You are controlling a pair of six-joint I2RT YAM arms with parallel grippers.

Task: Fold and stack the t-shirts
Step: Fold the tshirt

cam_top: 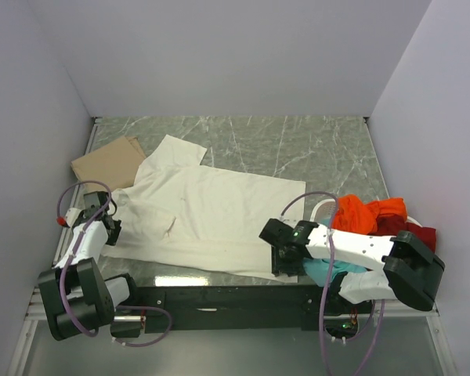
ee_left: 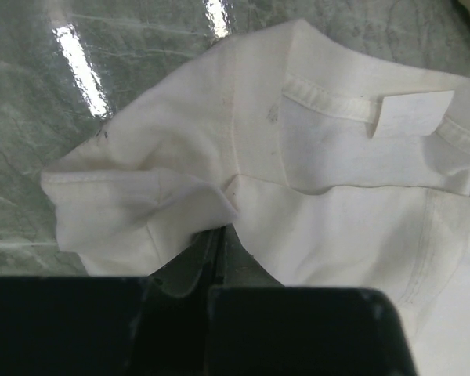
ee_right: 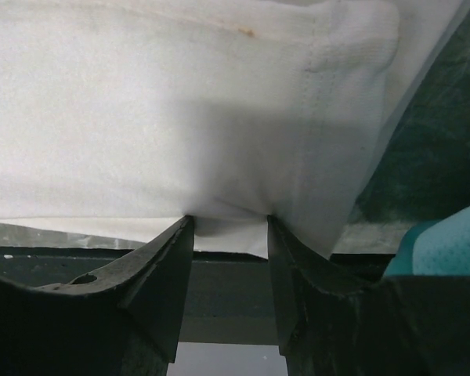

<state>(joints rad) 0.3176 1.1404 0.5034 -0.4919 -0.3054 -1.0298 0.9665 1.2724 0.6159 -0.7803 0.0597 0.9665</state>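
The large cream-white t-shirt [cam_top: 219, 211] lies spread flat across the middle of the table, collar to the left. The tan t-shirt [cam_top: 110, 162] lies folded at the back left. My left gripper [cam_top: 110, 227] is at the shirt's near-left sleeve. In the left wrist view its jaws [ee_left: 219, 235] are pressed together with the sleeve fold [ee_left: 133, 211] pinched at the tips. My right gripper [cam_top: 278, 260] is at the shirt's near-right corner. In the right wrist view it [ee_right: 227, 227] is open, with the hem [ee_right: 227, 235] between the fingertips.
Orange [cam_top: 368, 213], dark red [cam_top: 423, 233] and teal [cam_top: 323, 270] shirts are heaped in a white basket [cam_top: 321, 210] at the right, under my right arm. The teal cloth also shows in the right wrist view [ee_right: 446, 243]. Walls enclose the table on three sides.
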